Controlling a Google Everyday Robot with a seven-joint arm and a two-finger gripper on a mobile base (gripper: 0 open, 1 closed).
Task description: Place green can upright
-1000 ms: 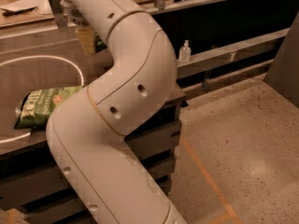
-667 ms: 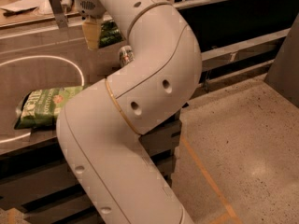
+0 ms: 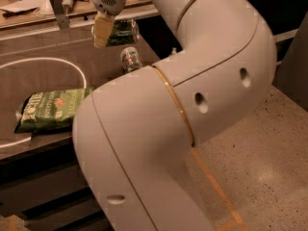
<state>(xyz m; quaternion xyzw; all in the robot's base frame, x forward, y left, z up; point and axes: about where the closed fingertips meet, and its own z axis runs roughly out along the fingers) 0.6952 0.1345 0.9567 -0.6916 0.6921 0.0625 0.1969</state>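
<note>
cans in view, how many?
2. The green can lies sideways against the gripper, at the top of the view. A paler can sits just below it, beside the arm, which may hide others.

arm (image 3: 144,143): bulky, smooth cream-white rounded shells | seam ring (image 3: 175,105): thin gold-tan band between 2 segments | oval recesses (image 3: 199,102): 3 small dark ones on the shells | gripper (image 3: 103,32): far left at the top, pale yellow below a grey-white head with a dotted grille
</note>
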